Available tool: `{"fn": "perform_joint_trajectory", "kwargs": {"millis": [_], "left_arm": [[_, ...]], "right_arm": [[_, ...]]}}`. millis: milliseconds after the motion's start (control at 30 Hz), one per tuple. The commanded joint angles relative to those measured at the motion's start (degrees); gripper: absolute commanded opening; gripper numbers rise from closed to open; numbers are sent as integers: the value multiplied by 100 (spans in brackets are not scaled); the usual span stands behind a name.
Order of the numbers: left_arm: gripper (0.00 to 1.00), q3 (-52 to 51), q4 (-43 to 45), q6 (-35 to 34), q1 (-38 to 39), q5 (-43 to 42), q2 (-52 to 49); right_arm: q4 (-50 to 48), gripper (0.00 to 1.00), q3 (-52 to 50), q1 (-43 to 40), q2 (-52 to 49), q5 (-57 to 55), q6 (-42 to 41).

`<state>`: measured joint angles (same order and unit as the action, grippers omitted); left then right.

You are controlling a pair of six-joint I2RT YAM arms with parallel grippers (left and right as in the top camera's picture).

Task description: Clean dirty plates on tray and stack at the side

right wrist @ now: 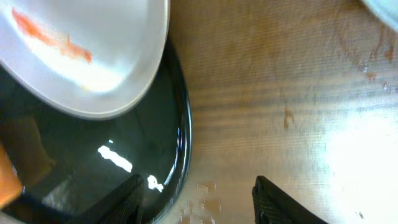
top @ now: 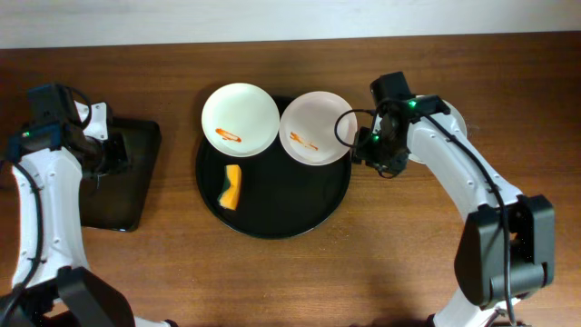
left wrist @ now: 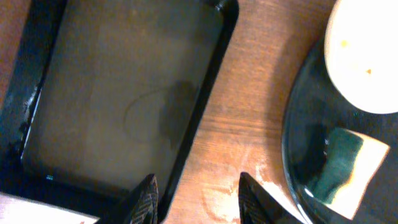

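Observation:
Two dirty plates lean on the far rim of the round black tray. The left plate and the right plate each carry an orange smear. My right gripper hovers at the tray's right rim, just right of the right plate. Its jaws are open, and the right gripper straddles the rim with nothing held. My left gripper is open and empty, far left of the plates. The left gripper hangs over the right edge of the rectangular tray.
A yellow-and-green sponge lies on the round tray's left part, also in the left wrist view. The rectangular black tray sits at the table's left. A pale rounded edge shows on the wood right of my right arm.

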<state>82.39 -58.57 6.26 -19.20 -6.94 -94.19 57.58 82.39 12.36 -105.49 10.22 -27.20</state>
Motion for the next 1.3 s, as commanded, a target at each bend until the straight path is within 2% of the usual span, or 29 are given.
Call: {"fn": "perform_joint_trajectory", "kwargs": {"millis": [0, 33, 100, 333, 400, 433, 533, 633, 733, 1100, 1267], "left_arm": [[40, -431, 363, 138, 2, 72, -463], [40, -522, 562, 140, 7, 26, -625], [40, -640, 918, 461, 7, -577, -984], [39, -702, 1121, 459, 144, -575, -1475], [30, -761, 1150, 457, 282, -540, -1526], [20, -763, 1191, 457, 319, -520, -1532], [16, -780, 1294, 426, 334, -509, -1574], [8, -848, 1399, 52, 367, -553, -1574], [6, -848, 1635, 20, 509, -839, -1574], [4, -848, 2304, -1464, 973, -839, -1574], [4, -848, 2498, -1624, 1034, -909, -1574]], "right_arm": [[304, 58, 66, -37, 79, 205, 153], [407, 58, 66, -39, 79, 205, 157], [614, 58, 66, -39, 79, 203, 343], [726, 57, 66, -39, 79, 205, 754], [748, 57, 66, -39, 79, 203, 802], [785, 57, 66, -39, 79, 203, 907], [866, 57, 68, -39, 79, 201, 1051], [866, 57, 68, -39, 79, 203, 1049], [868, 57, 68, -39, 79, 203, 1049], [927, 58, 68, -39, 79, 203, 1202], [929, 58, 68, -39, 79, 201, 1224]]}}
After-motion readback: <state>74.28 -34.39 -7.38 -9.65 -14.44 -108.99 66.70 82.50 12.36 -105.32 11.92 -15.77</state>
